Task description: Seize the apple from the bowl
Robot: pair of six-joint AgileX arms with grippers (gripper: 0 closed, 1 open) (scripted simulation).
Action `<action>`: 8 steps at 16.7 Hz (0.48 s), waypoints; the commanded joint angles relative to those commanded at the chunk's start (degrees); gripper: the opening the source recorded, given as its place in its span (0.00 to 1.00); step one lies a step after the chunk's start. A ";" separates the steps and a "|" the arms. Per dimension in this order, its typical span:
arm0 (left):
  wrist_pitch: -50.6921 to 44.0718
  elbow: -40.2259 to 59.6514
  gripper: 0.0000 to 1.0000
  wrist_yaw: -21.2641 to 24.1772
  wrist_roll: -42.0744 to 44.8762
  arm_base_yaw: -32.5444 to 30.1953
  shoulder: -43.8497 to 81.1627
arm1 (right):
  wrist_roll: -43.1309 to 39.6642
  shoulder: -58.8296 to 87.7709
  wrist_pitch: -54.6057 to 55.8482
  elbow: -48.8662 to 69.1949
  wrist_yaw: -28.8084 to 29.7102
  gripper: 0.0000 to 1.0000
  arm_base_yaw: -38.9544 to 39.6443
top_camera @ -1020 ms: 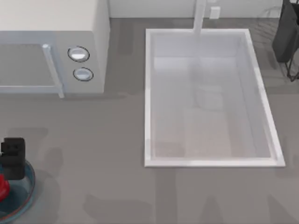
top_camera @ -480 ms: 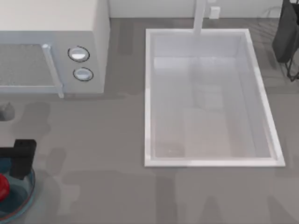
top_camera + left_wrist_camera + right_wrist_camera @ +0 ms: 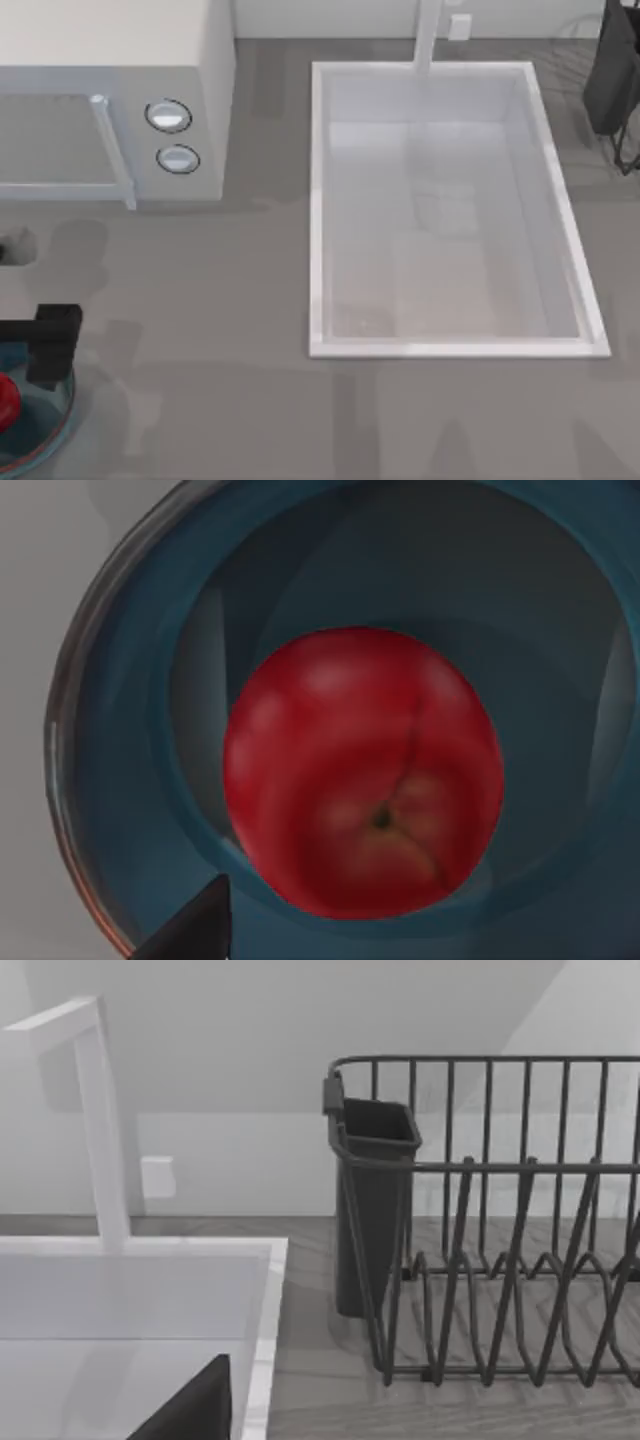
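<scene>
Apple [image 3: 5, 401] lies in the bowl [image 3: 62, 410] at the top view's lower left, the left hand [image 3: 48, 345] over the bowl's rim, its grip state unclear.

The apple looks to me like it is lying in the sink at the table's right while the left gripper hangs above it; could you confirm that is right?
Not quite: the apple lies in the bowl at the table's left edge, not in the sink. The left wrist view shows it resting on the bowl's blue floor. The left gripper does hang above it.
</scene>
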 joint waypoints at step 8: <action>18.74 -10.50 1.00 -0.01 0.27 -0.05 7.56 | 0.00 0.00 0.00 0.00 0.00 1.00 0.00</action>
